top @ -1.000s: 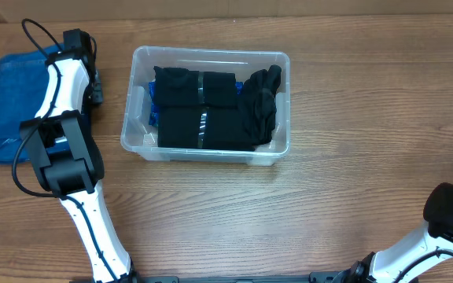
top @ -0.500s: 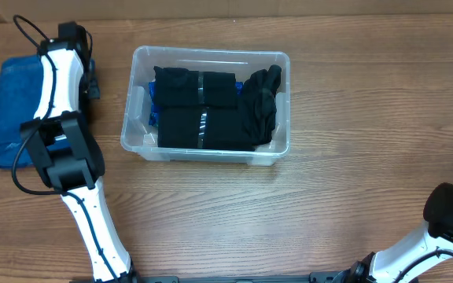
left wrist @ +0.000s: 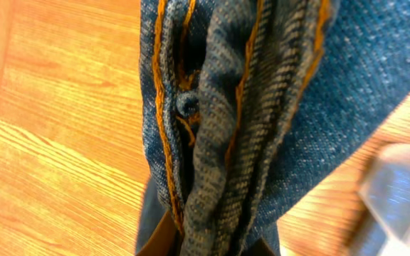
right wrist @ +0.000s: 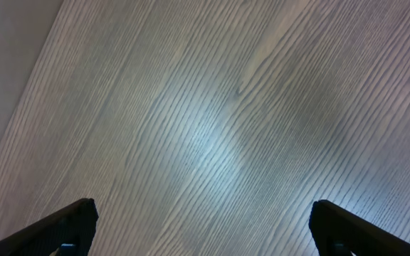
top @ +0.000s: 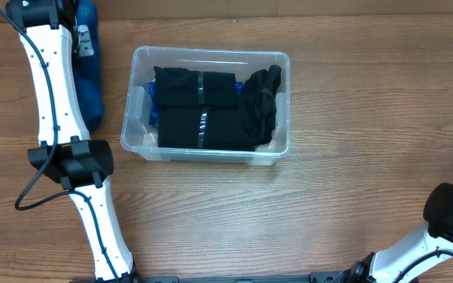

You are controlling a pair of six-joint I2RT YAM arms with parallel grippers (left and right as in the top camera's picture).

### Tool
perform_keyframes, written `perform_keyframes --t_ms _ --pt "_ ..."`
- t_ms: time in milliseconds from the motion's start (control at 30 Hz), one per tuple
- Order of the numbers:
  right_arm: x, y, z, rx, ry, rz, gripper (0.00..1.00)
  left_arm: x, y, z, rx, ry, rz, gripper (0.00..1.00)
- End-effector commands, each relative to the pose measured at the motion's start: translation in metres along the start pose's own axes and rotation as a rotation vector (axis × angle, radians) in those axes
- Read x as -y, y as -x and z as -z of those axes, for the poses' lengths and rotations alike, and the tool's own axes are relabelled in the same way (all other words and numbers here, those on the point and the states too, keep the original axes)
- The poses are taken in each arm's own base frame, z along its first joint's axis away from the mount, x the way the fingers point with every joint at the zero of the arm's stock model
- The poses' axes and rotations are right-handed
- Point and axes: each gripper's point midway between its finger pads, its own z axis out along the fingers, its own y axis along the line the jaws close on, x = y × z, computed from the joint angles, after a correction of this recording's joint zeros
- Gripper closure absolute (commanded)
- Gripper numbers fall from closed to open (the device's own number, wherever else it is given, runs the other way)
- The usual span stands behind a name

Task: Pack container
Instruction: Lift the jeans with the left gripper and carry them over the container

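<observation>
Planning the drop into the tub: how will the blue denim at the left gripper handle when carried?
Probably floppy: the denim bunches in loose folds at the left gripper. Thick seams suggest some weight. It could drape over the container rim.

Wood-grain table (top: 352,204) under even light

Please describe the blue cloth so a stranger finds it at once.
Find the clear container mid-table. Left of it, the left gripper holds a denim cloth; its blue weave and orange stitching differ from the black clothes inside.
</observation>
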Motion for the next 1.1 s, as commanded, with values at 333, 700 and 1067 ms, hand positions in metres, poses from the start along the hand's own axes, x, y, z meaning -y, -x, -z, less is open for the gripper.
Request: perform_keyframes --t_ms 333,700,1067 --pt "0.000 0.003 0.005 0.018 0.007 -0.004 0.00 0.004 0.048 0.173 0.504 -0.241 -0.042 0.96" --pt "0.000 0.003 0.005 0.017 0.007 -0.004 0.00 0.114 -0.007 0.352 0.956 -0.566 -0.679 0.96" --pt "0.000 0.003 0.005 0.018 0.007 -0.004 0.00 0.184 -0.071 0.364 0.925 -0.626 -1.022 0.96"
